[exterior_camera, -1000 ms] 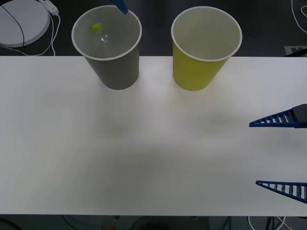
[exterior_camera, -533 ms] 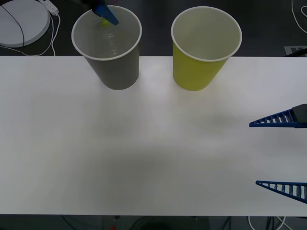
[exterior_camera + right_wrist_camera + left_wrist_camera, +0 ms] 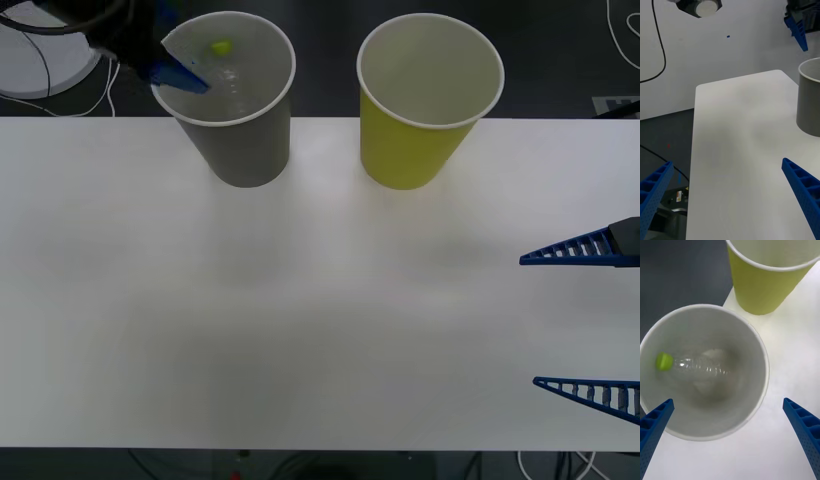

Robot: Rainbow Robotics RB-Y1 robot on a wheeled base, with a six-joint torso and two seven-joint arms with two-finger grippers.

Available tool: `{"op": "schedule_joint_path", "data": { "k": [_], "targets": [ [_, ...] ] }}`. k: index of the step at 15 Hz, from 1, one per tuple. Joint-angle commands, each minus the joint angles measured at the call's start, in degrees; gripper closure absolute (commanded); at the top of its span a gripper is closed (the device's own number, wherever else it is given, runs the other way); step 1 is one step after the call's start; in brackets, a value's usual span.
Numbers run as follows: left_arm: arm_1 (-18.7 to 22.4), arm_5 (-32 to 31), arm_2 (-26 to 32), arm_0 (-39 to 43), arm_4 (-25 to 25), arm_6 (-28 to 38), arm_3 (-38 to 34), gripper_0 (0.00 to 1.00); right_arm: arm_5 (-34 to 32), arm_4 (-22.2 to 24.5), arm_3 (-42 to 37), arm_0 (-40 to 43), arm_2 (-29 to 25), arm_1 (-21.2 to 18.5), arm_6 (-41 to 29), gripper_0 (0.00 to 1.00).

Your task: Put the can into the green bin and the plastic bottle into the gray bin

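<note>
The plastic bottle (image 3: 696, 367) lies inside the gray bin (image 3: 240, 150), leaning against the inner wall. Its long axis runs slantwise from the bin's floor up the wall, with the lime-green cap (image 3: 664, 361) at the higher end, pointing away from the green bin (image 3: 415, 145), and its clear ribbed base down near the middle of the bin's floor. In the front view the cap shows as a small green spot (image 3: 220, 46) high on the far inner wall of the gray bin.

The left hand (image 3: 178, 75) hangs above the gray bin's left rim, released, its two blue ribbed fingers (image 3: 655, 423) spread wide on either side of the bin's mouth and holding nothing. It is clear of the bottle and of the bin's rim.

The two bins stand upright side by side at the far edge of the white worktop (image 3: 300, 320), the gray one on the left, the green one on the right, near each other but not touching. The inside of the green bin looks pale and bare where it can be seen.

The right hand (image 3: 590, 320) waits high over the right edge of the worktop, well apart from both bins, its fingers (image 3: 801, 187) opened wide and grasping nothing
</note>
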Motion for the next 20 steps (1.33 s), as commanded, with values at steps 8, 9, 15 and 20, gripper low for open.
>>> {"op": "schedule_joint_path", "data": {
  "k": [8, 9, 15, 20],
  "targets": [
    [2.0, 0.8, 14.9, 22.5, 5.9, -2.9, -17.9, 0.00, 0.0, 0.0, 0.0, 0.0, 0.0, 0.0, 0.0, 0.00],
    [2.0, 1.1, 16.2, 24.9, 6.7, -3.2, -19.8, 0.00, 0.0, 0.0, 0.0, 0.0, 0.0, 0.0, 0.0, 0.00],
    [2.0, 5.4, 22.5, 39.2, 19.3, -15.3, -21.9, 0.00, 0.0, 0.0, 0.0, 0.0, 0.0, 0.0, 0.0, 0.00],
    [2.2, 5.7, 25.8, 48.5, 23.4, -27.9, -24.1, 0.00, 0.0, 0.0, 0.0, 0.0, 0.0, 0.0, 0.0, 0.00]
  ]
}}
